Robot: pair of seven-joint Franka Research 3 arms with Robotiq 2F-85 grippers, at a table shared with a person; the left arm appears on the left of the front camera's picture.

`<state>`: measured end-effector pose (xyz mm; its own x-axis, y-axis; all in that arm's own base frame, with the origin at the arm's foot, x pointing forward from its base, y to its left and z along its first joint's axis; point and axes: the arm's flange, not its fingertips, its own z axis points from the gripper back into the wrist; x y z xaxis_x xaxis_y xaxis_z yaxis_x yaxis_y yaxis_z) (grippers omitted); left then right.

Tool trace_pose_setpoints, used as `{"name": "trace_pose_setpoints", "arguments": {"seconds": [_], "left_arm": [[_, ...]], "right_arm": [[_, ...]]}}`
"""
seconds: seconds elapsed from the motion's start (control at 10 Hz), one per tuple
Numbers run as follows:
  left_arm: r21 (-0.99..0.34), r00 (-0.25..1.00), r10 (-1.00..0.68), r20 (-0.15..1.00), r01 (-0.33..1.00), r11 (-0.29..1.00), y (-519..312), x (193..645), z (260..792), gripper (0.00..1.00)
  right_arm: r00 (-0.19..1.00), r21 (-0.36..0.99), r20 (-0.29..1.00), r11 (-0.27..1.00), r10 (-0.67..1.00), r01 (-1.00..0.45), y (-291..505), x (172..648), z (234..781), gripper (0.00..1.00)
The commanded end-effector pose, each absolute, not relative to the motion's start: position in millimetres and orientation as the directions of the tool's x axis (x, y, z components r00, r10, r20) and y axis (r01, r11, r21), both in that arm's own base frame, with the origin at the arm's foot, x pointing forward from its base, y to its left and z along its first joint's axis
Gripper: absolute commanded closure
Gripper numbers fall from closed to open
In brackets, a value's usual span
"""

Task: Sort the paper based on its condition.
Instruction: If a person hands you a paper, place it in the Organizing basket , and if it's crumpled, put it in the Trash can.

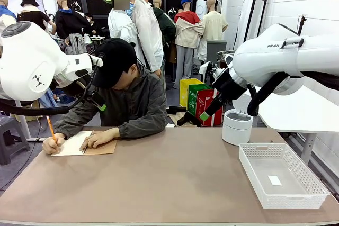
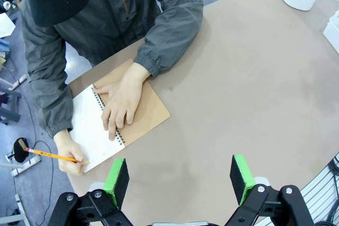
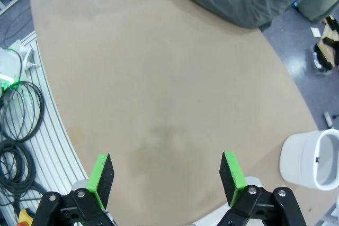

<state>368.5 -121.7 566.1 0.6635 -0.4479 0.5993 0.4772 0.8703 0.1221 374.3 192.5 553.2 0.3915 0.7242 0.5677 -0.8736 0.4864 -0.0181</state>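
The paper (image 2: 90, 125) is the white page at ten o'clock on the bench (image 1: 159, 183). It lies against the spiral of a brown-covered notebook (image 2: 145, 112), and I cannot tell whether it is loose or bound. The person's writing hand (image 2: 71, 157) runs a pencil (image 2: 53, 156) over it while the other hand (image 2: 123, 101) presses on the spiral.

The sheet looks thin, light and limp, so it would likely crease or tear under a hard pinch. A free edge or corner lifted off the surface seems the best hold.

The left pincer (image 2: 179, 175) hangs wide and empty above the bench, and the right pincer (image 3: 167, 175) does the same.

The bench top is smooth, matte brown. A white mesh basket (image 1: 249, 154) sits at four o'clock and a round white tub (image 1: 237, 128) at two. The room behind is cluttered.
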Motion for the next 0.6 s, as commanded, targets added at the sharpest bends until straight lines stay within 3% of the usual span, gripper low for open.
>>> {"name": "trace_pose_setpoints", "arguments": {"seconds": [0.0, 0.5], "left_arm": [[0.119, 0.668, -0.446, 0.596, 0.476, 0.871, -120.5, 368.5, 567.1, 0.0], [0.119, 0.668, -0.446, 0.596, 0.476, 0.871, -120.5, 368.5, 567.1, 0.0]], "right_arm": [[0.39, -0.021, 0.567, 0.486, 0.726, -0.874, 192.4, 374.4, 553.7, 0.0], [0.39, -0.021, 0.567, 0.486, 0.726, -0.874, 192.4, 374.4, 553.7, 0.0]]}}
